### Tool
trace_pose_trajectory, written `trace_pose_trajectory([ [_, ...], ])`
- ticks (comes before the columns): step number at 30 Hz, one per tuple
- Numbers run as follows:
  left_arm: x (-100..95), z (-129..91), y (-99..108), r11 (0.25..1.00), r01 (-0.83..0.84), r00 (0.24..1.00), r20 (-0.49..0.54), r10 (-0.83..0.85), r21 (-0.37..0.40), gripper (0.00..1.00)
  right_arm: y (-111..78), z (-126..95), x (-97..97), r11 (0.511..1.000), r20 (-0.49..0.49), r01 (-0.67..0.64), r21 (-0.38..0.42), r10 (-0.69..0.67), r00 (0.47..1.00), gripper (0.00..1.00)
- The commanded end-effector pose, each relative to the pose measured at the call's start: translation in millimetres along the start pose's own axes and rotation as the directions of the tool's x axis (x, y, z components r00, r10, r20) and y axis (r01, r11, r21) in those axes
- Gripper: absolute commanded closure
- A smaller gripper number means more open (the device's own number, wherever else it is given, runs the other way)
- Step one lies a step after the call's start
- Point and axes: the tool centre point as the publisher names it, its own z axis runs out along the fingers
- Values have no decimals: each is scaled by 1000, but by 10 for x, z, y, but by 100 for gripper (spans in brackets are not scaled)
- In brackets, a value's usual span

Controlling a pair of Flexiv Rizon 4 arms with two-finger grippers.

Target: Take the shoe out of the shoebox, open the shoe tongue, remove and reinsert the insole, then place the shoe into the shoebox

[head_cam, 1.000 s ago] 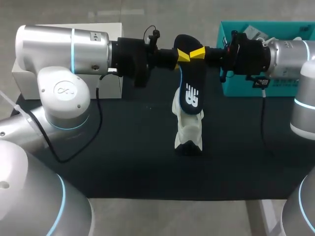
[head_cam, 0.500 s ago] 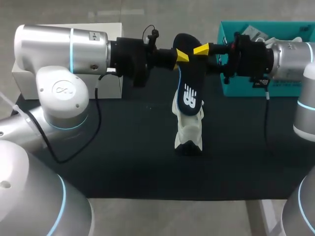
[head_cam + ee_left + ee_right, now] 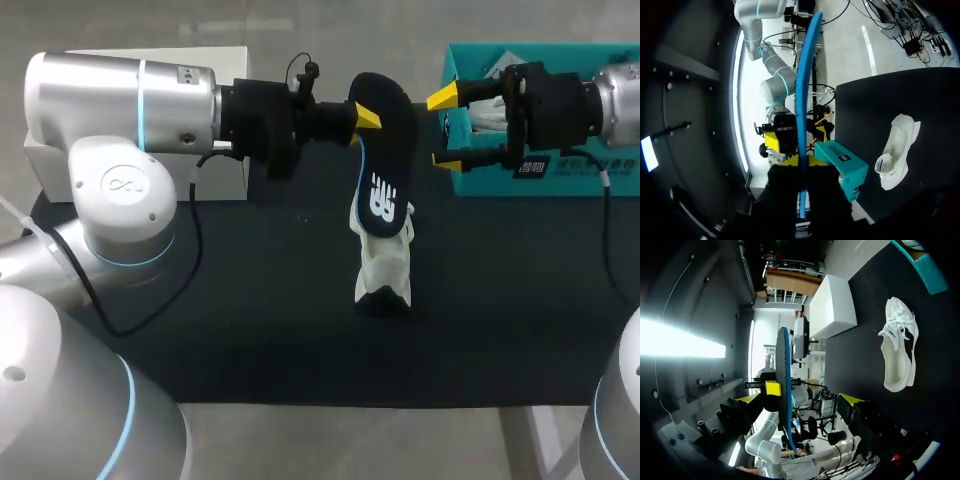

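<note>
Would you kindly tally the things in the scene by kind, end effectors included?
Shoe: 1
Insole: 1
Boxes: 2 (teal shoebox, white box)
End effectors: 2 (left end effector, right end effector)
Total: 6

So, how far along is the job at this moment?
Done: the shoe lies on the table, outside the shoebox, with its insole out. In hand: the left jaws grip the insole, held up off the table; the right jaws are open, empty, near the shoebox. Left: reinsert the insole, then box the shoe.
</note>
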Motion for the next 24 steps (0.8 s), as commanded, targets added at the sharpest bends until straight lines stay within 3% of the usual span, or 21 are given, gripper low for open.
trace_pose_trajectory([
  [1,-34,-33,-34,1000,1,1000,-12,-1,4,100,21,-330,46,998,147,14,66,-24,989,0],
  [14,-89,-76,-84,998,52,999,-13,-52,-39,100,21,-330,46,998,147,14,66,-24,989,0],
  [16,-96,-82,-105,998,51,999,-15,-52,-33,100,-7,-333,17,994,167,20,111,-38,985,0],
  [20,-119,-82,-121,999,50,999,-19,-51,-21,100,-101,-589,-33,989,251,14,150,-52,967,0],
  [24,-130,-72,-127,998,55,998,-17,-55,-23,100,-207,-960,-105,991,318,-2,133,-40,947,0],
])
